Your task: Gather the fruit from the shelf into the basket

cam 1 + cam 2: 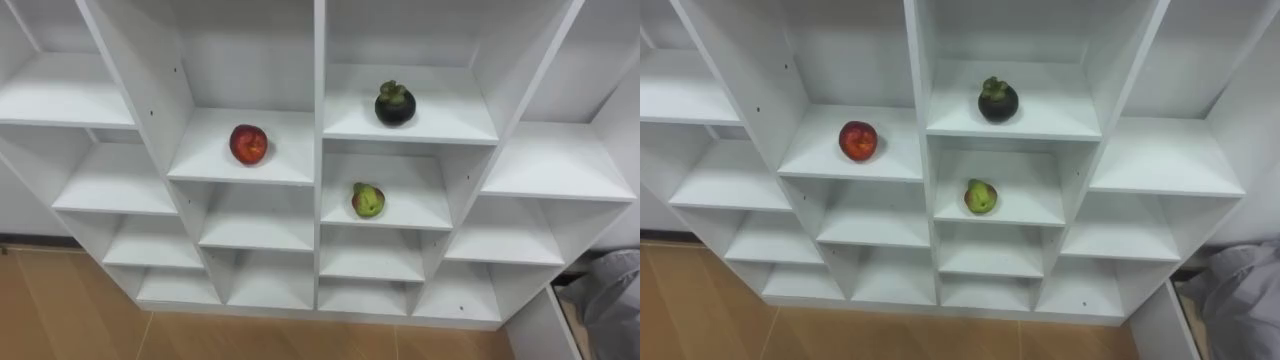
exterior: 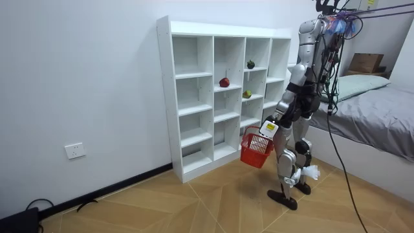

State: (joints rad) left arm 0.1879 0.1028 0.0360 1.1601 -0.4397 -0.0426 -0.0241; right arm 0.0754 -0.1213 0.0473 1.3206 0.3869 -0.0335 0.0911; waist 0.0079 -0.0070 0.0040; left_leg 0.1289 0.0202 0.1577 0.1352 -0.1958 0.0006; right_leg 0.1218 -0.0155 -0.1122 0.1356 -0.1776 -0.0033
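I see closet [image 1: 130, 90] cubbies open-fronted. Red apple [image 1: 248, 143], mangosteen [image 1: 394, 104], green fruit [image 1: 367, 200] each alone mid-frame, room around. Centre divider [image 1: 319, 120] between columns.

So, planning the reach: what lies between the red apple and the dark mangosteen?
Just the white upright divider; the red apple and dark mangosteen sit in neighbouring compartments, as the left eye view shows.

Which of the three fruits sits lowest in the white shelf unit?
The small green-and-red fruit, in the compartment directly below the dark round mangosteen; the round red fruit sits a column left, on a higher shelf.
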